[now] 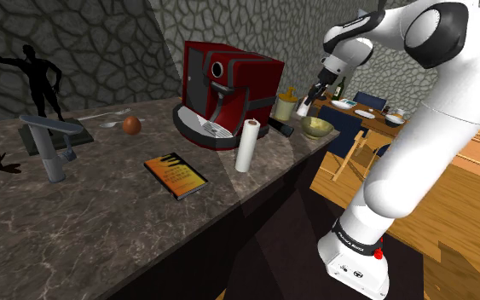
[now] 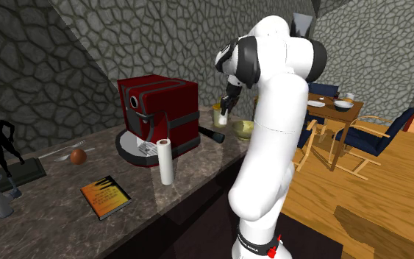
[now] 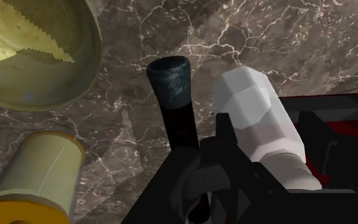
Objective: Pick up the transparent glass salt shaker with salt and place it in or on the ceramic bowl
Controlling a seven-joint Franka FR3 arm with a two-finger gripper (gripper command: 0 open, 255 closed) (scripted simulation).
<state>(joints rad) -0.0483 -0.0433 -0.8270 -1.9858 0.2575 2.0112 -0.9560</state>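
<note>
Watching from the shoulder view, we see the black gripper closed around the white salt shaker, over the marble counter, between a yellowish jar and the greenish bowl. From the second exterior view, we find the shaker to the right of the red coffee machine, near the bowl. Through the wrist view, we see the shaker clasped over a black handle, with the bowl off to one side, not touching it

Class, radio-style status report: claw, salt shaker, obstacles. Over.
Claw shut on white salt shaker, lifted off counter. Yellowish bowl close by, shaker not yet in it. Dark handle lies on counter beneath.
</note>
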